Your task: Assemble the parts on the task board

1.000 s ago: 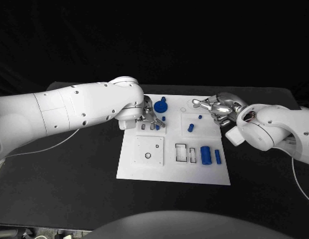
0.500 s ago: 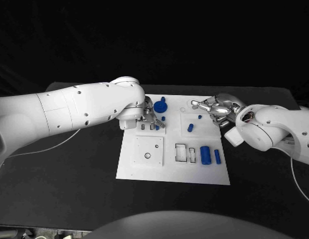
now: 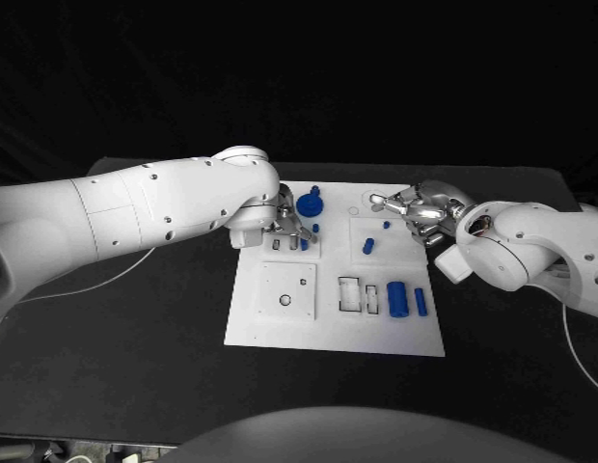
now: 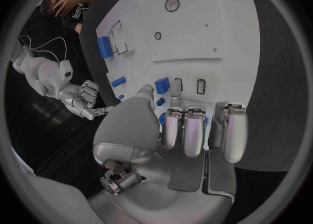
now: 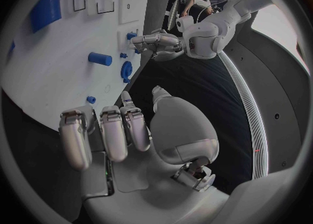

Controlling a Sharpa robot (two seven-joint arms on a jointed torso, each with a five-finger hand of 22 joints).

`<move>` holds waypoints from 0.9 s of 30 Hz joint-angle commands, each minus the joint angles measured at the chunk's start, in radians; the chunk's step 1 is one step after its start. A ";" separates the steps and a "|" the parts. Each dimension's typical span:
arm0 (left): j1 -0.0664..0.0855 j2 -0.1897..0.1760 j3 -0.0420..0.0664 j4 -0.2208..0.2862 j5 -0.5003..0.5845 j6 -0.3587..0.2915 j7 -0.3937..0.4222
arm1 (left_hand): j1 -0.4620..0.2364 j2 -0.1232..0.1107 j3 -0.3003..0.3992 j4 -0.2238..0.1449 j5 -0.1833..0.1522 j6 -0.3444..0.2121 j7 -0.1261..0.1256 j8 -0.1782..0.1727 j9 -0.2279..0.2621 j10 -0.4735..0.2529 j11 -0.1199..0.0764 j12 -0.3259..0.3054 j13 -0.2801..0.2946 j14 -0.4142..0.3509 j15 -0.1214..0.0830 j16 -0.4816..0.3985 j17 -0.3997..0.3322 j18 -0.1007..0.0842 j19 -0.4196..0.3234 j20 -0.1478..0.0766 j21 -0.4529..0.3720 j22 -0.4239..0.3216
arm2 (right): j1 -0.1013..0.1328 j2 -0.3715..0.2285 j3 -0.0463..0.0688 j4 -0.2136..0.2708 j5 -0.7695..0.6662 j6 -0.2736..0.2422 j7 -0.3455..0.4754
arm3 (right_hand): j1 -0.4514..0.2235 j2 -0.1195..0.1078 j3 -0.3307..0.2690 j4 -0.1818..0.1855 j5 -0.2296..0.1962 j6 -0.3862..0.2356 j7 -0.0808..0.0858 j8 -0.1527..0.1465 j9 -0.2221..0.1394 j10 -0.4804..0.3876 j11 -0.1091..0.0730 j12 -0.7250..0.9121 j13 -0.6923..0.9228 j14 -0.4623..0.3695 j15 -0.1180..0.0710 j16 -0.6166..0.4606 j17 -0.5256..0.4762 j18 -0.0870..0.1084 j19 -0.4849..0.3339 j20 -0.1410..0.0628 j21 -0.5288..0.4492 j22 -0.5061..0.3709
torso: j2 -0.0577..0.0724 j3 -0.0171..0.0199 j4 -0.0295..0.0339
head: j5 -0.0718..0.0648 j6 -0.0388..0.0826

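White plate, blue pieces: the task board [image 3: 279, 328] sits in the middle of the frame in my head view, and most of the job looks undone. Near its lower right a large blue block [image 3: 398, 299] and a slim blue bar [image 3: 421, 303] lie loose beside two outlined rectangular slots [image 3: 359, 295] that look unfilled. Left of those, the square panel with its round hole [image 3: 285, 300] also looks vacant. Higher up, a short blue peg [image 3: 368, 247] stands upright mid-board, and a round blue knob [image 3: 311, 204] stands near the top edge; whether that one is properly seated I cannot tell.

My left hand [image 3: 288, 227] is at the board's upper left, fingertips down by a small blue piece [image 4: 161, 84] next to two little slots. My fingers there are curled close to it, but I cannot tell whether they grip it or only touch it.

My right hand [image 3: 418, 210] hovers at the board's upper right edge, fingers loosely spread and holding nothing, as my right wrist view shows.

I judge this an early stage: one small insertion under way, the larger pieces still to place.
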 commanded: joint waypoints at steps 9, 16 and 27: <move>0.000 0.013 0.001 -0.015 0.001 0.028 -0.011 | 0.007 0.020 -0.009 -0.001 0.026 -0.006 -0.004 0.010 0.012 0.102 -0.005 0.002 0.263 0.108 -0.006 0.003 0.263 -0.015 0.105 -0.003 0.002 0.263 | -0.002 0.003 0.000 0.000 -0.004 0.018 -0.006 | -0.002 0.011 -0.004 0.003 -0.004 -0.008 0.001 0.004 0.001 0.103 0.006 0.000 0.263 0.106 0.006 0.004 0.263 -0.007 0.107 0.006 0.004 0.263 | 0.000 -0.0001 -0.0010 | 0.001 -0.003; 0.000 0.014 0.001 -0.014 0.003 0.032 -0.009 | 0.036 0.026 -0.008 -0.002 0.066 -0.010 -0.008 0.010 0.026 0.102 -0.009 0.002 0.263 0.108 -0.009 0.003 0.263 -0.015 0.105 -0.006 0.002 0.263 | -0.002 0.003 0.000 0.000 -0.005 0.016 -0.009 | -0.002 0.011 -0.004 0.003 -0.004 -0.008 0.001 0.004 0.001 0.103 0.006 0.000 0.263 0.106 0.006 0.004 0.263 -0.007 0.107 0.006 0.004 0.263 | 0.000 0.0001 -0.0001 | -0.001 -0.006; 0.000 0.015 0.001 -0.010 0.006 0.043 -0.012 | 0.120 0.030 0.022 -0.001 0.177 -0.011 -0.015 -0.006 0.041 0.102 -0.016 0.002 0.263 0.108 -0.017 0.003 0.263 -0.015 0.105 -0.013 0.002 0.263 | -0.002 0.003 0.000 0.000 -0.007 0.014 -0.014 | -0.003 0.015 -0.005 0.003 -0.003 -0.008 0.003 0.004 0.001 0.103 0.007 0.000 0.263 0.106 0.007 0.004 0.263 -0.007 0.107 0.007 0.004 0.263 | 0.000 0.0006 -0.0002 | -0.002 -0.008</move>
